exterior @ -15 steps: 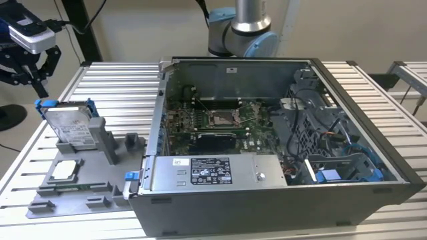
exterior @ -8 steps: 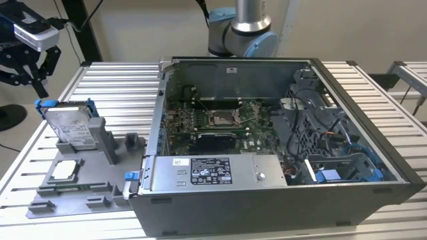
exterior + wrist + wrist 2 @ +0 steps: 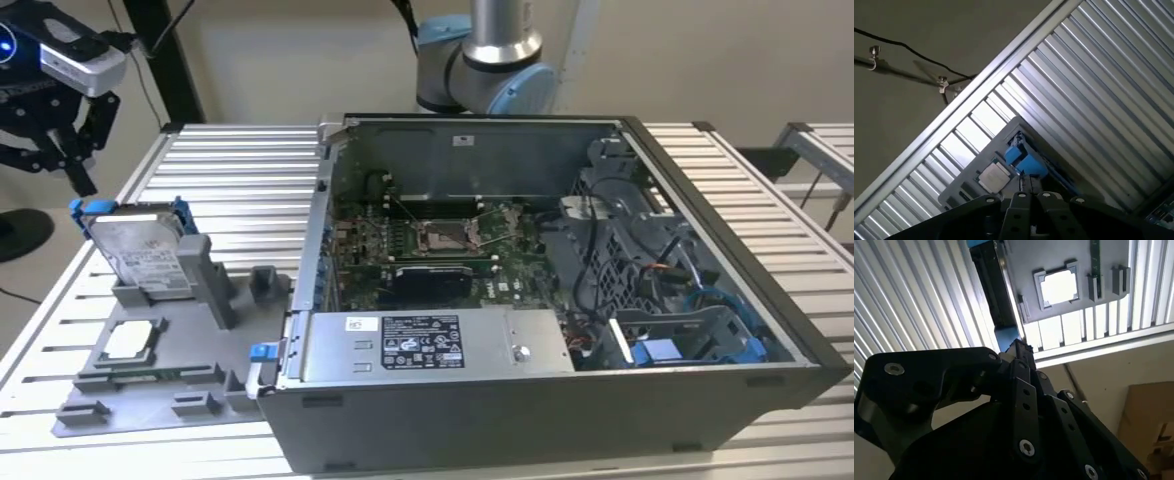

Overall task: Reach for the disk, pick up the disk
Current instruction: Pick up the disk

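The disk [image 3: 140, 250], silver with a white label and a blue bracket, stands tilted in a slot of the grey holder [image 3: 174, 385] at the exterior view's left. My gripper [image 3: 83, 185] hangs just above the disk's upper, far end with its fingers shut and nothing between them; a small gap separates it from the blue bracket. In the second wrist view the gripper [image 3: 1021, 346] points at the disk's blue-tipped edge [image 3: 1005, 333]. In the first wrist view the gripper [image 3: 1029, 187] sits right by the disk's blue bracket [image 3: 1024, 160].
A small silver chip [image 3: 130, 340] lies in the holder in front of the disk. An open computer case [image 3: 747, 330] takes up the middle and right of the slatted metal table [image 3: 240, 170], with a labelled silver box [image 3: 427, 345] at its near side. The arm's base [image 3: 481, 60] stands behind it.
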Action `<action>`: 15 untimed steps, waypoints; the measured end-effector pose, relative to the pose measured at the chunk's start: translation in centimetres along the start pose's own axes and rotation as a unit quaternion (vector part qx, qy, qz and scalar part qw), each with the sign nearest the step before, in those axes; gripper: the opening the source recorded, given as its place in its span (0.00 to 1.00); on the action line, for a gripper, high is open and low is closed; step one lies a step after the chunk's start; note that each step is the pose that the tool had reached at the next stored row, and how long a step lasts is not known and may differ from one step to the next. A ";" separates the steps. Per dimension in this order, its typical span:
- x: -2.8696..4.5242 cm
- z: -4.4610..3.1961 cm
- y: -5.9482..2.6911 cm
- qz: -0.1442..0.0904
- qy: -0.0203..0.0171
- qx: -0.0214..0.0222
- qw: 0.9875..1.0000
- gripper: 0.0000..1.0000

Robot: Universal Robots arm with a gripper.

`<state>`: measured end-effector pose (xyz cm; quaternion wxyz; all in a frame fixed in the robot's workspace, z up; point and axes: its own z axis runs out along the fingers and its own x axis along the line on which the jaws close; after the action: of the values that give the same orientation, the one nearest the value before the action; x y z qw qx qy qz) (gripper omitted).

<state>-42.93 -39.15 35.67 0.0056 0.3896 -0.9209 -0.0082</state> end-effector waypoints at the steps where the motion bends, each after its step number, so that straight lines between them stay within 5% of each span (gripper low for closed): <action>1: 0.00 0.00 0.00 -0.009 0.000 0.000 1.000 0.00; 9: -0.06 0.01 0.08 -0.076 0.004 0.002 0.997 0.00; 15: -0.06 0.01 0.09 -0.129 0.005 0.004 0.992 0.00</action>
<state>-42.95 -39.04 35.67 0.0076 0.5050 -0.8631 -0.0032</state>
